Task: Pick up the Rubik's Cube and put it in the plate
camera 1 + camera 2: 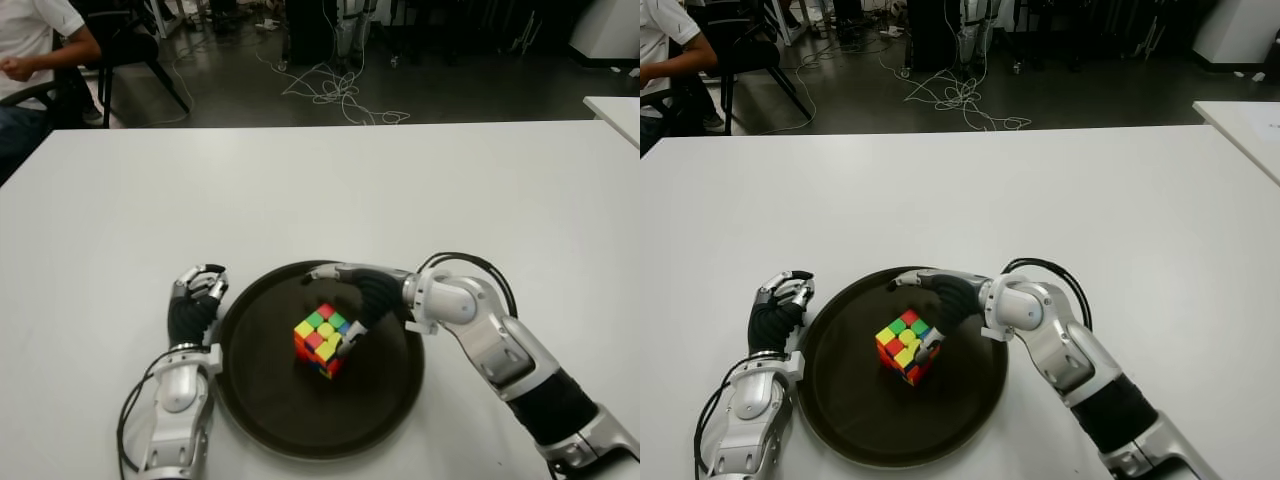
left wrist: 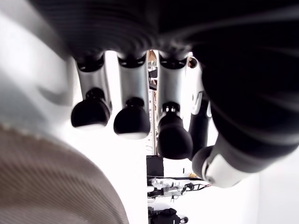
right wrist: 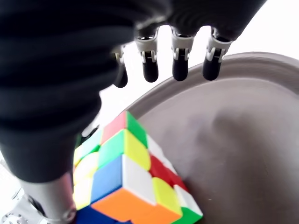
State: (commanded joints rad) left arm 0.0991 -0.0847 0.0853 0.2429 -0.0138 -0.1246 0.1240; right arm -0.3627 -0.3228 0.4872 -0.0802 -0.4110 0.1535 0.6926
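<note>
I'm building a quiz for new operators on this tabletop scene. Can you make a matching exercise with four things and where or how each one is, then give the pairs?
Things:
1. Rubik's Cube
2. plate
3. left hand
4. right hand

Places or states:
A. fingers curled, holding nothing, just left of the plate's rim
B. dark and round, on the white table between the two arms
C. inside the plate, near its middle
D. over the plate, fingers stretched out, thumb beside the cube

Pairs: 1-C, 2-B, 3-A, 4-D
</note>
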